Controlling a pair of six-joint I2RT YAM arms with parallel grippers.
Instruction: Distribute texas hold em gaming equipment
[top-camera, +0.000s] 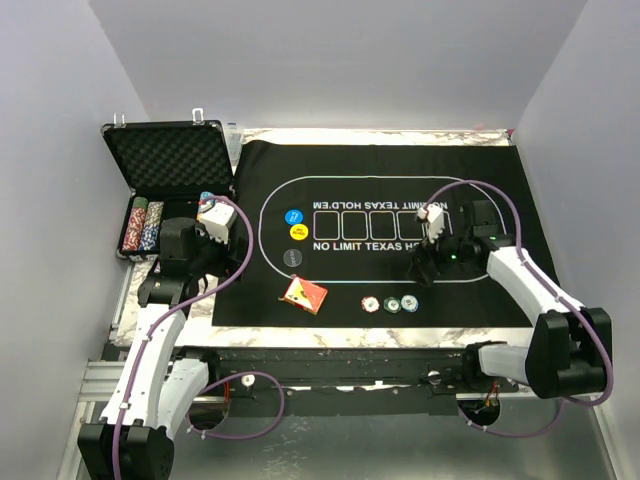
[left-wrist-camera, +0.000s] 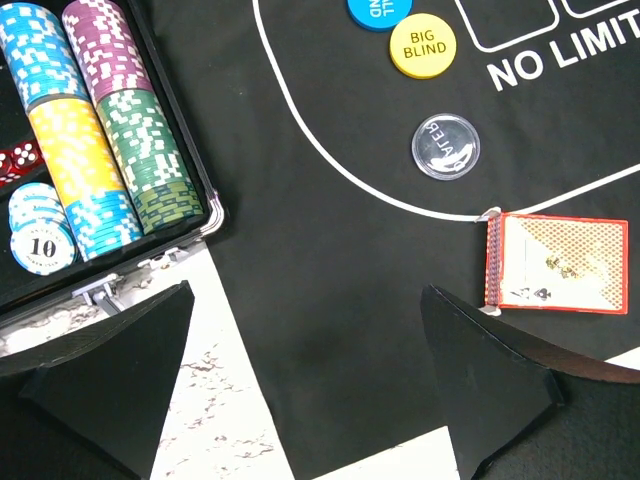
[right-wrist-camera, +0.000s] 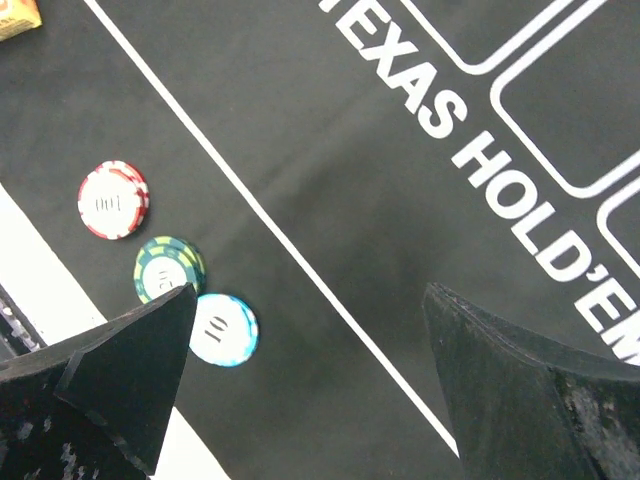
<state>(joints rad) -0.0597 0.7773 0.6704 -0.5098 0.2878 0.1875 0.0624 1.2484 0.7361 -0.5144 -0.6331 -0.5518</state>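
Jaws gape wide on left gripper (left-wrist-camera: 308, 300) and right gripper (right-wrist-camera: 310, 292) — nothing held. Three chips (right-wrist-camera: 170, 268) lie flat on mat (right-wrist-camera: 300, 120) near right gripper; card box (left-wrist-camera: 558, 265) near left. Chips look light, hard, slick, thin — likely best pinched across the rim, singly.

White marbled tabletop (top-camera: 330, 338)
A large black felt mat (top-camera: 330, 290) covers most of it; an open black foam-lined case (top-camera: 170, 160) sits far left.

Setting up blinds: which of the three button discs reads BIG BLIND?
The yellow disc, lying between the blue disc and the clear dealer disc.
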